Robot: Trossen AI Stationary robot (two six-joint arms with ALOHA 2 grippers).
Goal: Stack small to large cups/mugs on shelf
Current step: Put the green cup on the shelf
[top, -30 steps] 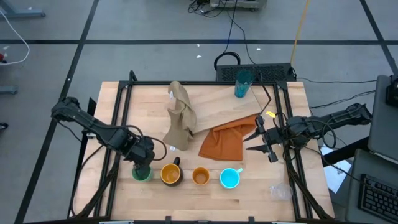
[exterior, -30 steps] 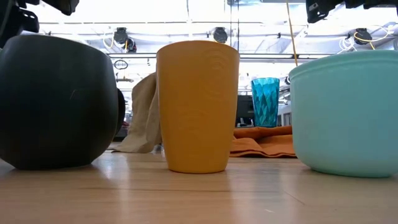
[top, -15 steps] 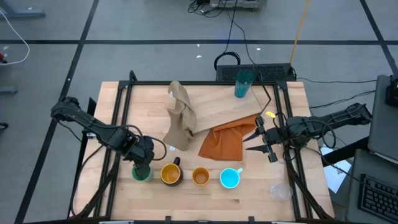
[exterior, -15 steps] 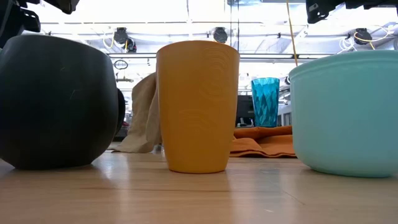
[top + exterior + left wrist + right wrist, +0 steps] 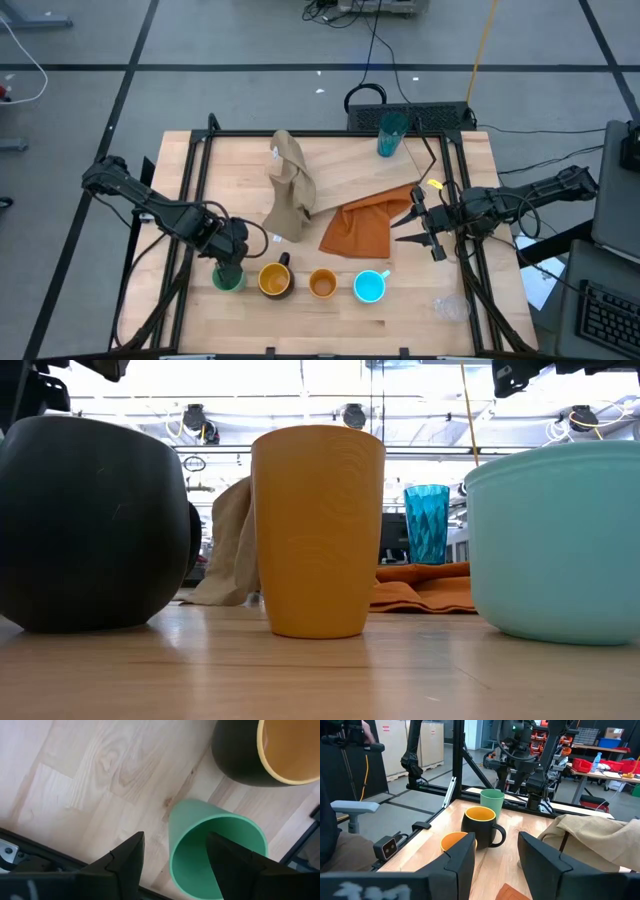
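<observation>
Four vessels stand in a row by the table's near edge: light green cup, yellow mug with a dark outside, small orange cup, cyan mug. The tiny clear glass stands near right. The teal tumbler stands on the light wood shelf panel at the far side. My left gripper is open just above the green cup, one finger outside its wall and one over its mouth. My right gripper is open and empty over the orange cloth's right edge.
A tan cloth lies bunched on the shelf's left part. An orange cloth lies at the shelf's near edge. A black frame rail runs along each table side. Bare wood lies between the cups and the cloths.
</observation>
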